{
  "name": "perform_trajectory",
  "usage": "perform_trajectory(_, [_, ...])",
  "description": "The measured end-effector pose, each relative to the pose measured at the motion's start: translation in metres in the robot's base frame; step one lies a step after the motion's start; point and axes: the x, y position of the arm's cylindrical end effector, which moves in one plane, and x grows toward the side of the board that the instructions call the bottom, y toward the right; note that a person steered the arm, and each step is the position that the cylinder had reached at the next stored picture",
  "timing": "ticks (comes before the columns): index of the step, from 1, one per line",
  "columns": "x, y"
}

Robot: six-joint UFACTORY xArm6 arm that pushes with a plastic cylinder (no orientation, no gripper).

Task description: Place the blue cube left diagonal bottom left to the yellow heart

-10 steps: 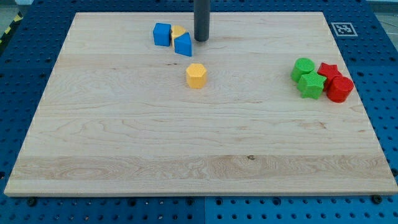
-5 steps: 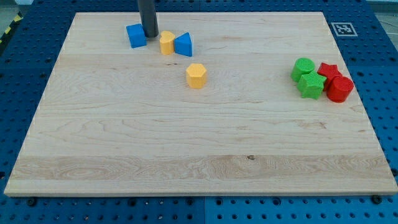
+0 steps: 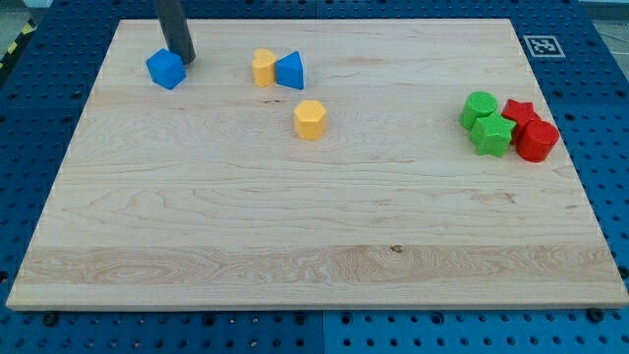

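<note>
Our arm carries no gripper, only a dark rod, so nothing is grasped. My tip rests on the desk near the view's top left, touching the blue cube at its upper right side. The blue cube sits turned so one corner points toward the view's bottom; being a cube, it shows no long axis. Well to its right lies the yellow heart, and touching the heart's right side is a blue triangular block. Below these two stands a yellow hexagonal block, apart from them. Far on the view's right we see a cluster: two green blocks touching a red star and a red round block.
</note>
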Motion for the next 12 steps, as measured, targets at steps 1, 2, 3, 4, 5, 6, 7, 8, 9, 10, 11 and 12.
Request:
perform_trajectory(1, [0.014,-0.006])
perform_trajectory(2, [0.03,-0.014])
perform_trajectory(3, [0.049,-0.027])
perform_trajectory(4, [0.051,-0.056])
perform_trajectory(5, [0.054,-0.09])
perform_trajectory(6, [0.062,-0.111])
perform_trajectory(7, [0.074,-0.113])
perform_trajectory(8, [0.079,-0.11])
perform_trajectory(9, [0.085,-0.098])
perform_trajectory(10, [0.086,-0.084])
perform_trajectory(11, [0.083,-0.082])
perform_trajectory(12, [0.08,-0.072])
